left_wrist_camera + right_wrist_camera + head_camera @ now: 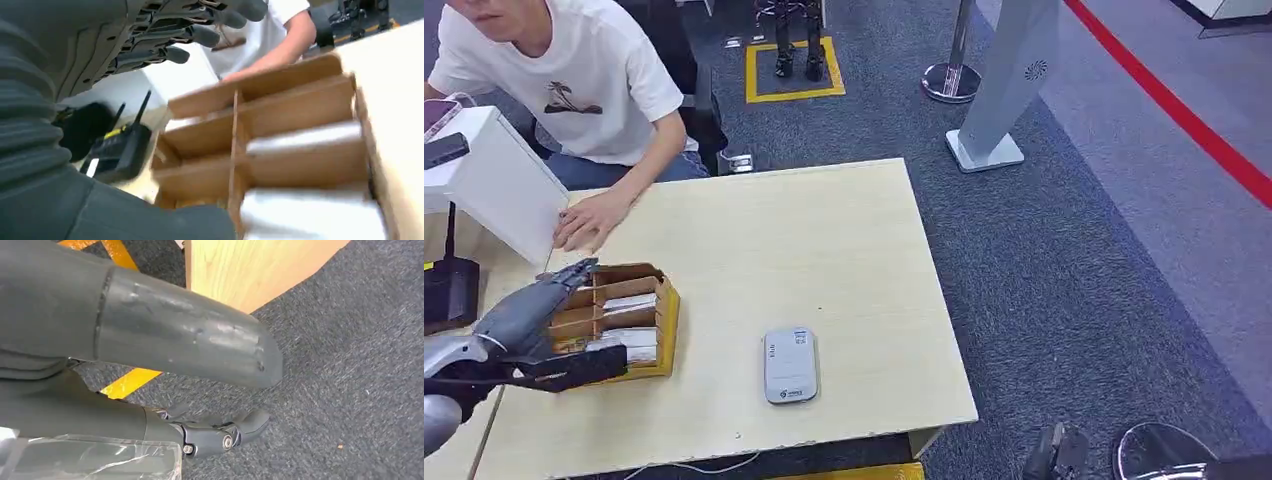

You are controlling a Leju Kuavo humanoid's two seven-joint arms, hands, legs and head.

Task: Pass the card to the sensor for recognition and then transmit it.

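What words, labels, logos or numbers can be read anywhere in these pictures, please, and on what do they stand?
No text can be read as words.
Grey sensor on the table: small markings at both ends, too small to read.
Person's white T-shirt: a dark palm-tree picture, any lettering illegible.
Grey stand: a round swirl logo, no words.
White cards in the cardboard box under the left hand: blurred.

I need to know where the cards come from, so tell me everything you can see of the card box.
The box is an open-topped tray of light brown cardboard, yellow outside, split by thin partitions into rows of slots. Several slots hold white cards lying flat; others look empty. It sits flat near the table's left edge. The left hand hovers over its near-left side with fingers spread, holding nothing; contact cannot be told.
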